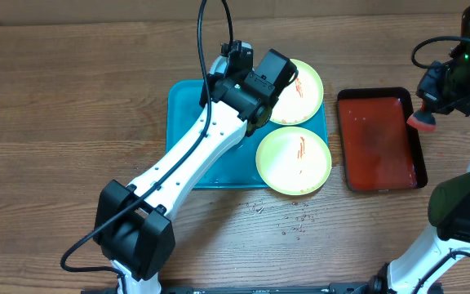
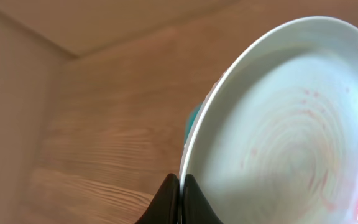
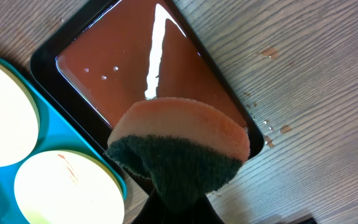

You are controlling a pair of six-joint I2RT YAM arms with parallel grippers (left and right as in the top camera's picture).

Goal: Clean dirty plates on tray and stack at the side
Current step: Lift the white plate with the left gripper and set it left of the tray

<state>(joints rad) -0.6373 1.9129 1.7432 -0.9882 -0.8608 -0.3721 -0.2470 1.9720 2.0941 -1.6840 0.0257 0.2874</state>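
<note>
Plates with red smears: a pale blue-white plate [image 2: 278, 124] is pinched at its rim by the left gripper [image 2: 180, 190] and stands tilted. Two yellow-green plates [image 1: 294, 159] lie on the turquoise tray [image 1: 186, 106] just beside this gripper. The right gripper [image 3: 173, 208] is clamped on a sponge [image 3: 179, 149], with the dark red tray [image 3: 123, 68] under it.

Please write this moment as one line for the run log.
left gripper: shut on pale plate rim | right gripper: shut on sponge over red tray | blue tray: two yellow-green plates smeared red
</note>
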